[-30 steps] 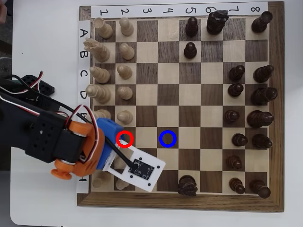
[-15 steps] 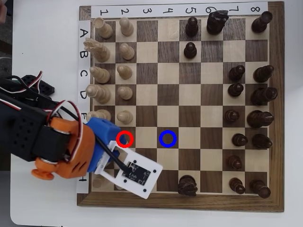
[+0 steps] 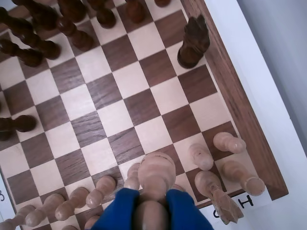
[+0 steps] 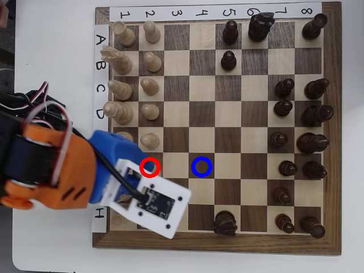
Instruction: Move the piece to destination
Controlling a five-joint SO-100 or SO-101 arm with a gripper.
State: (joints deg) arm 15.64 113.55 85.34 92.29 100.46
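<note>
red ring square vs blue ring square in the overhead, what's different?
1. The red ring is partly overlapped by the arm's blue part; the blue ring lies clear of the arm.
2. The red ring sits in column 2, among the pale pawns; the blue ring sits in column 4, mid-board.
3. The blue-ringed square holds no piece.

Shared: same row, same ring size, both on dark squares.

The blue jaws grip a pale pawn [image 3: 156, 176] above the chessboard [image 3: 144, 108].

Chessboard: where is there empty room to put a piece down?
The chessboard's middle files are bare, including the blue-ringed square, between the pale pawns and dark pawns. Both side columns are crowded. A dark knight stands on the bottom row. The gripper hides the lower-left corner.
</note>
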